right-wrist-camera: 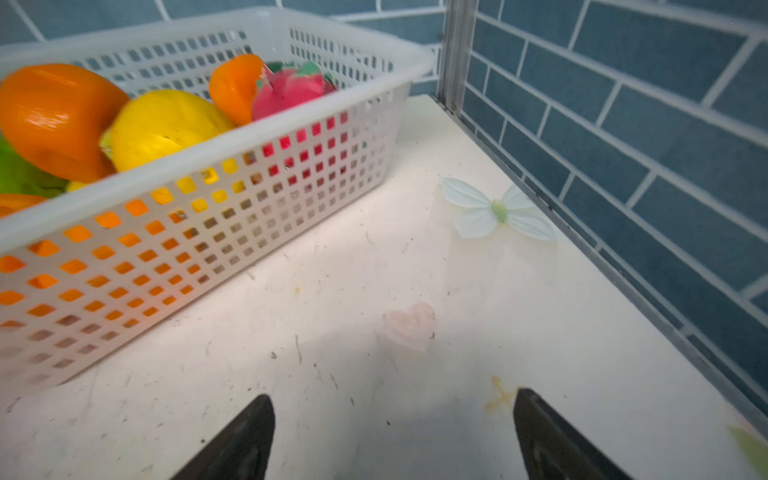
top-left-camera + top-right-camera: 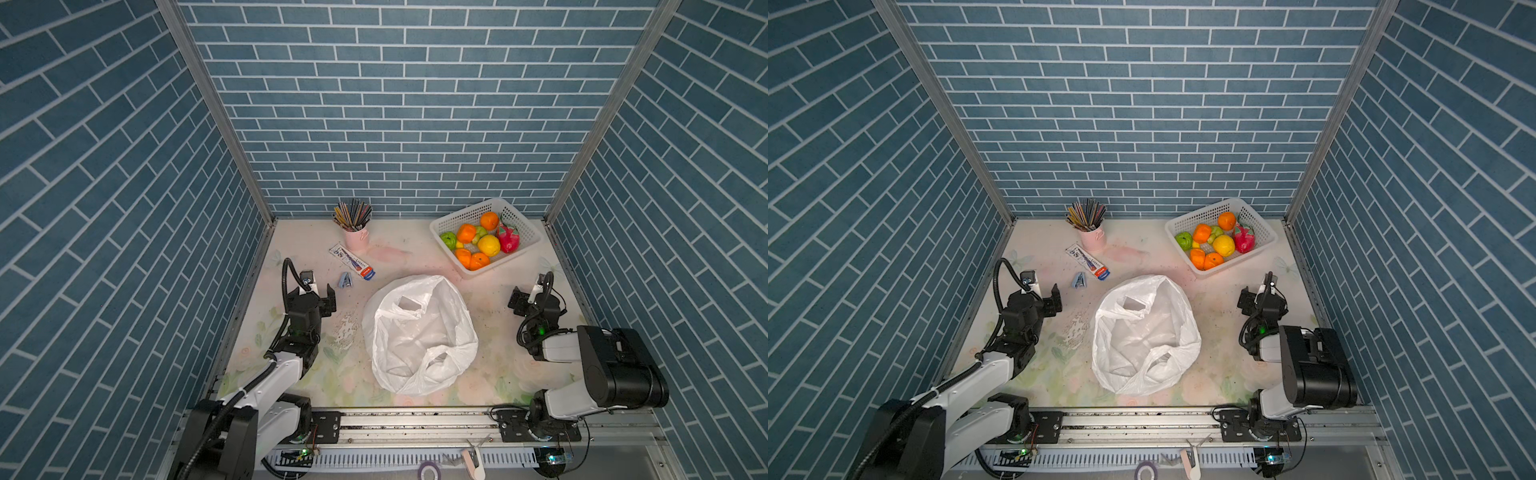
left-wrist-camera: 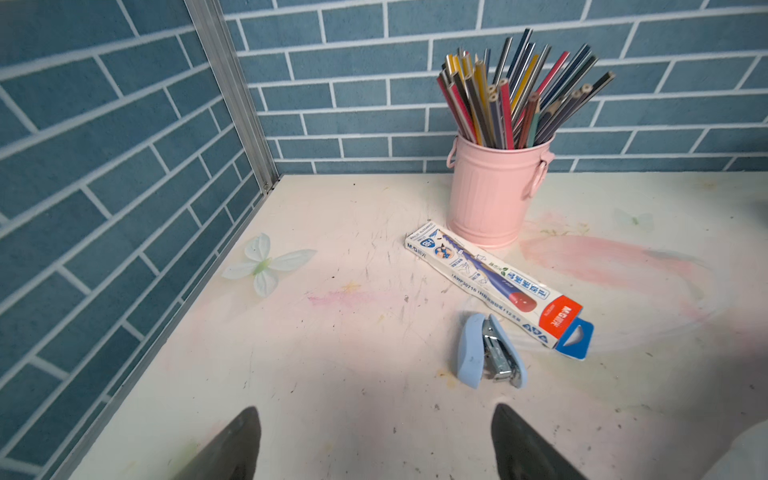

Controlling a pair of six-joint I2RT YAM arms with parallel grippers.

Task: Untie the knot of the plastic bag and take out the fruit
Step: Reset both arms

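floral tabletop [image 2: 415,249]: we count one plastic bag [image 2: 419,332] open mid-table, one basket [image 2: 464,212] far right holding eight fruit [image 2: 489,245], four of them oranges [image 2: 466,233]; left gripper [image 3: 374,409] and right gripper [image 1: 393,395] both spread, empty.

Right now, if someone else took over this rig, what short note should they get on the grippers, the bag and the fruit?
Left gripper: open, empty, above the table on its own side of the bag.
Right gripper: open, empty, near the basket.
Bag: mid-table, mouth open, no knot visible, no fruit seen inside.
Fruit: every visible piece lies in the basket at the back.
Done: untying and emptying, by the look of it.
Left: probably nothing; check the bag's folds.
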